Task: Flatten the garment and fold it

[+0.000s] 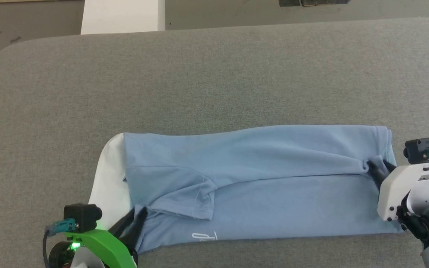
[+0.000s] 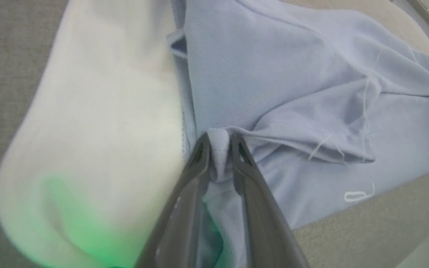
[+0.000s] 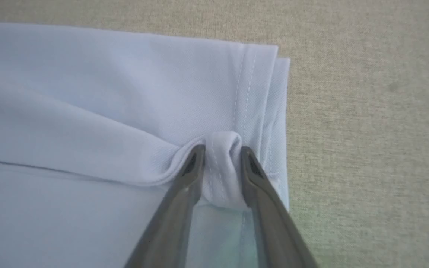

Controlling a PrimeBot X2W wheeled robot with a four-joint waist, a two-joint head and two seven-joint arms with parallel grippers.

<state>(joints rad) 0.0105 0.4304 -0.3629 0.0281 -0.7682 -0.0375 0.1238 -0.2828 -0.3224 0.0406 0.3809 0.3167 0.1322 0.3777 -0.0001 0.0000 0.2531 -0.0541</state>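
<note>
Garment (image 1: 259,178): light blue short-sleeved T-shirt, laid lengthwise across the near half of the grey cloth-covered surface (image 1: 214,74). It is folded into a long band, with the far half lapped over the near half.

- White panel (image 1: 106,186): protrudes from the band's left end and lies flat on the surface.
- Sleeve (image 1: 184,193): lies on top of the band, left of centre, with its edge loose and slightly raised.
- Script mark (image 1: 204,236): small and white, on the near edge of the band, a little to the right of the left end effector.
- Hem (image 1: 387,145): double-stitched, forms the band's right end, with the layers slightly offset.

Left end effector (image 1: 134,219): green-cased, at the lower left. It is drawn narrow on a pinched bunch of blue fabric just beside the white panel. The left wrist view shows the cloth puckered up between the tips.

Right end effector (image 1: 376,169): white-cased, at the band's right end. It is drawn narrow on a rolled fold of the hem, about midway along that end. Creases run leftward from the pinch.

White block (image 1: 123,16): stands beyond the far edge of the surface.
</note>
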